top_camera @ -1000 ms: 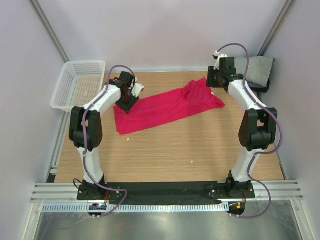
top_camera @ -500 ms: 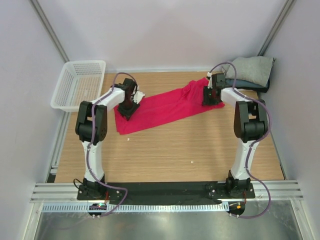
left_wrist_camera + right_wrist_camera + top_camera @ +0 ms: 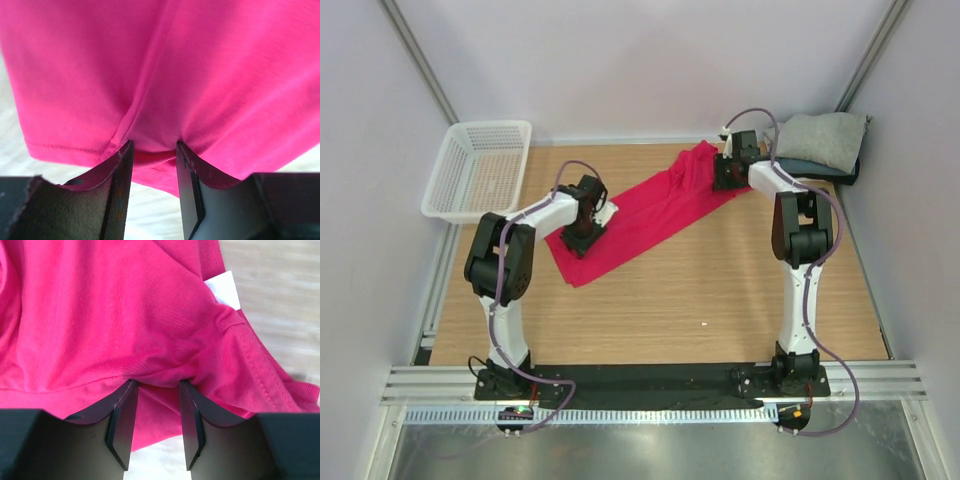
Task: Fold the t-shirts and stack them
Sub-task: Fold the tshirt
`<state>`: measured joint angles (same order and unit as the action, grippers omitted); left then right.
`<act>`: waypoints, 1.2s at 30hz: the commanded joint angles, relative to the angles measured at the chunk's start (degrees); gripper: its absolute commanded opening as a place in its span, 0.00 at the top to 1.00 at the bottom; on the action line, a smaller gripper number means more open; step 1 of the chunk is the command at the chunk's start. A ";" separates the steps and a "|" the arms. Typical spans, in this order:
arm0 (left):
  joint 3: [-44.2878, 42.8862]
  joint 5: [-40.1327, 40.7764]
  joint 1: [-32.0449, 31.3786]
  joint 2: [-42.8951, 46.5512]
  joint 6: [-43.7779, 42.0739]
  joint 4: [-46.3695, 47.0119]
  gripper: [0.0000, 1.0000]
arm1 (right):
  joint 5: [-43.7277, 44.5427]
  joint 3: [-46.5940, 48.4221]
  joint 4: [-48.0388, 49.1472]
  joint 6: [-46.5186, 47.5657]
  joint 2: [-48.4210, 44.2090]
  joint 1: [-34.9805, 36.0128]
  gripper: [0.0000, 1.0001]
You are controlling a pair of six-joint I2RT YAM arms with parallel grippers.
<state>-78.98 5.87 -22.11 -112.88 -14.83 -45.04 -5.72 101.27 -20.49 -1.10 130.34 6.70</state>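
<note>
The crimson-pink t-shirt lies stretched in a slanted band across the far half of the wooden worktop, its lower end toward the left arm and its bunched upper end toward the right. From above, the left end effector sits over the shirt's left end and the right end effector over its far right end. The wrist bodies cover the fingertips there, so the grip cannot be read from that view. The wrist cameras settle it: the left end effector has its two fingers part open, resting on the hemmed cloth. The right end effector is likewise part open, pressing on the same shirt, near a white label. Cloth fills both wrist views, so the sleeves are hard to tell apart and only slivers of worktop show. In the far right corner a light grey folded shirt rests on a dark blue-grey shirt, of which only an edge shows. A white mesh basket sits at the far left corner
</note>
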 commanded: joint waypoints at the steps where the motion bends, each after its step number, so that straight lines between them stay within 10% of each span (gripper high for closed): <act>1: 2.16 0.90 -3.80 3.80 3.66 -3.04 0.59 | 0.35 4.36 0.54 0.84 3.16 0.77 0.55; 17: 3.49 11.45 -15.33 13.48 -2.39 -3.39 0.59 | 2.99 8.77 -0.42 3.04 -3.93 1.39 0.50; 36: 1.89 -7.17 -15.42 11.98 -1.17 -13.94 0.56 | 1.14 -9.87 -1.92 0.66 -19.78 0.95 0.48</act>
<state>-79.02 2.90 -37.52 -102.41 -16.67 -56.66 -5.61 92.12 -23.20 -0.36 111.15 7.81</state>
